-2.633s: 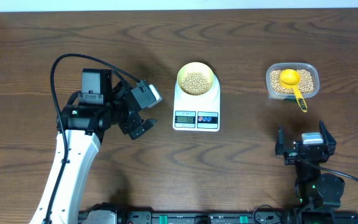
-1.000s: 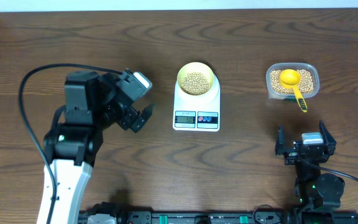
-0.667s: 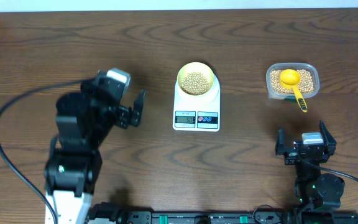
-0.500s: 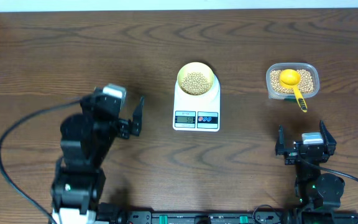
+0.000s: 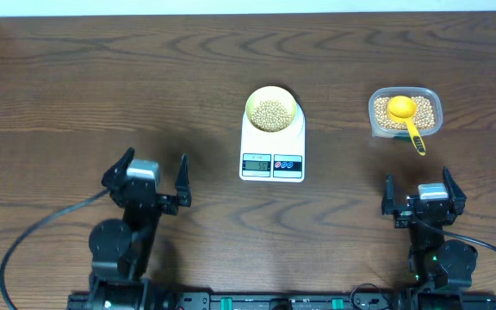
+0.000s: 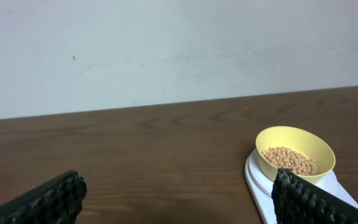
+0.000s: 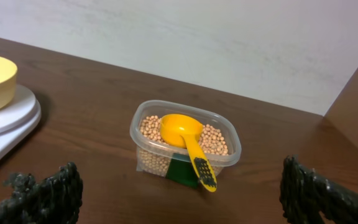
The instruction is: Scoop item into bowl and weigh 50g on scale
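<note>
Reach favours the right arm

At the near edge, the left gripper (image 5: 153, 164) and right gripper (image 5: 418, 185) hang with jaws apart, both empty. Mid-table, the scale (image 5: 271, 159) carries the bowl (image 5: 251, 102) of beans (image 5: 271, 113). The scoop (image 5: 410, 127) lies in the tub (image 5: 438, 110) straight ahead of the right gripper, handle pointing toward it.

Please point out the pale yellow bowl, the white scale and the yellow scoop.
small round pale yellow bowl (image 6: 294, 138): left wrist view, inner back wall.
white rectangular digital kitchen scale (image 5: 272, 147): overhead view, bare platform behind the display.
bright yellow plastic scoop (image 7: 179, 129): right wrist view, its cup.
</note>
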Tool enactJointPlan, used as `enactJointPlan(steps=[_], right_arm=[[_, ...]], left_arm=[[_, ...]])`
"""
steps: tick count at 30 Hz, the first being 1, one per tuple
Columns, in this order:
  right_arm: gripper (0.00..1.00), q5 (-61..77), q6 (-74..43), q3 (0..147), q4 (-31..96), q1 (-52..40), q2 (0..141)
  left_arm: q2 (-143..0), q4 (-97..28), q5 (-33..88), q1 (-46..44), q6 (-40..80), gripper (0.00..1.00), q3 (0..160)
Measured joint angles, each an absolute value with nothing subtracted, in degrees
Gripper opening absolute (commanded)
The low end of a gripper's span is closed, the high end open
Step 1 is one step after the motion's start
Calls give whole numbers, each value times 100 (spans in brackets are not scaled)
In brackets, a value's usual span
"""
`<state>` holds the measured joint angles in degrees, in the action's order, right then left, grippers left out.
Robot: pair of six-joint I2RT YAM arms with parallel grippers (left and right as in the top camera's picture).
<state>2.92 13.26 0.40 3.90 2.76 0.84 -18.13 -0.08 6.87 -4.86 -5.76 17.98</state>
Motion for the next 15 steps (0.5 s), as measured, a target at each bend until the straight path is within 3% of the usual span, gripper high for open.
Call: enactJointPlan(steps=[15], right_arm=[[99, 292, 1326, 40, 390, 276, 84]], left_arm=[[-119, 69, 388, -486, -574, 98, 646]])
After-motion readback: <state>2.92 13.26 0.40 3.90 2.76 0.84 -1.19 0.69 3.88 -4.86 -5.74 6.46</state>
